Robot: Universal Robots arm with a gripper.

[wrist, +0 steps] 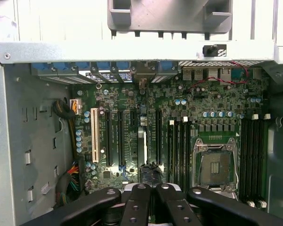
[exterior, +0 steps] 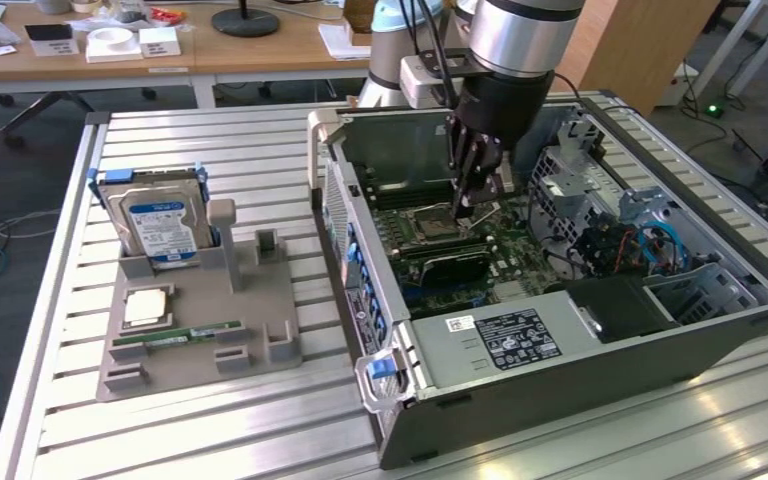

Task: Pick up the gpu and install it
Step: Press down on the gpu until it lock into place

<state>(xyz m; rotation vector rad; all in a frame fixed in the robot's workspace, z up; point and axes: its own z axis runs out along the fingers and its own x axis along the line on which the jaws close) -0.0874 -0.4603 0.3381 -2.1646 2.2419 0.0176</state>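
No legible txt: labels on hard drive [exterior: 155, 222] & PSU [exterior: 511, 337] unreadable.

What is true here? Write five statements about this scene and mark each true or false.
1. The hand is inside the open computer case, above the motherboard. True.
2. The hard drive lies flat inside the case. False: it stands upright in the grey holder on the table, at the exterior view's left.
3. The hand is shut. True.
4. A fan covers the processor socket. False: the socket is uncovered.
5. The memory stick lies on the grey holder. True.
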